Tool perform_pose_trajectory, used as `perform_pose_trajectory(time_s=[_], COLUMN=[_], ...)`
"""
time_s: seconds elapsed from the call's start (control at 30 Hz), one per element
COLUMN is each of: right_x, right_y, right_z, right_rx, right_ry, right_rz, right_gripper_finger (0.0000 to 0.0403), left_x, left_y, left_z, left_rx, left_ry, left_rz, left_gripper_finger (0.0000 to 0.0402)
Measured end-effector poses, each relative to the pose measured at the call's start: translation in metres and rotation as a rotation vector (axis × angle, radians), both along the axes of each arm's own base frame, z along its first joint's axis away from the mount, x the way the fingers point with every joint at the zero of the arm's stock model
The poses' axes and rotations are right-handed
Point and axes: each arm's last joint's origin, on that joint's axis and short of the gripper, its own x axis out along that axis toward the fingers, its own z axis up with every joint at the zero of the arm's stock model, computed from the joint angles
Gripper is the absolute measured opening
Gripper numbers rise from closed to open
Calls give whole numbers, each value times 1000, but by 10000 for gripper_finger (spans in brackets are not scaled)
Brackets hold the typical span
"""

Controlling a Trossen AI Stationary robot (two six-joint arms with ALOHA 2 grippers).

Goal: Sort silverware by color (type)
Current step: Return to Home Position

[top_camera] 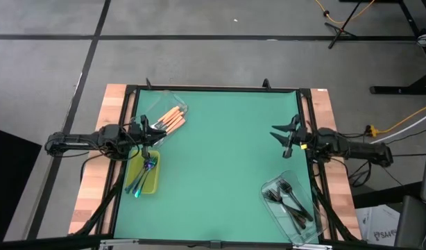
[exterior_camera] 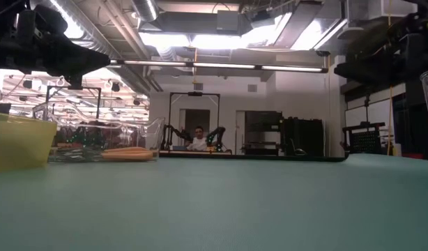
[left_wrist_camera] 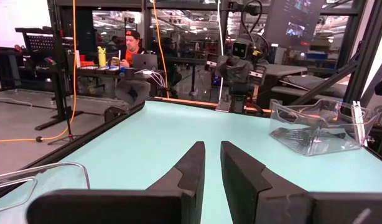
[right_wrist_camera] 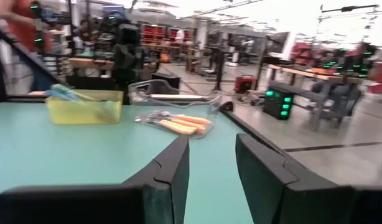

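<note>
The left tool (top_camera: pixel 156 130), fingers barely parted, and the right tool (top_camera: pixel 282 137), fingers wider apart, hung empty over the surface (top_camera: pixel 220 160). Orange forks (top_camera: pixel 173 119) lay in a clear tub (top_camera: pixel 155 104), black forks (top_camera: pixel 291 200) in a second tub (top_camera: pixel 268 187), and blue forks (top_camera: pixel 145 172) in the yellow tray (top_camera: pixel 155 186).

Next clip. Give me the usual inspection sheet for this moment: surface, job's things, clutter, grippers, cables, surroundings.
Surface: green mat; no forks loose on it.
Job's things: orange forks in the upper-left tub; blue forks in the yellow tray; black forks in the lower-right tub.
Clutter: nothing seen.
Grippers: left gripper beside the upper-left tub, narrowly open, empty; right gripper at the mat's right edge, open, empty.
Cables: orange cable hanging off the table's side; yellow cable on the floor at right.
Surroundings: person seated at a desk beyond the table.
</note>
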Motion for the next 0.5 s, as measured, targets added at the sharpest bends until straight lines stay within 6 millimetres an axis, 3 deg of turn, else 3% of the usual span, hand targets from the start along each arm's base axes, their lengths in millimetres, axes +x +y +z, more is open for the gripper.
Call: perform_pose_trajectory(time_s=[0.5], right_x=[0], right_y=[-9], right_z=[-4], right_rx=[32], right_ry=[37], right_rz=[80], right_gripper_finger=[124], left_x=[0], left_y=[0], left_z=[0], left_rx=[0], left_ry=[0], left_rz=[0], left_gripper_finger=[46])
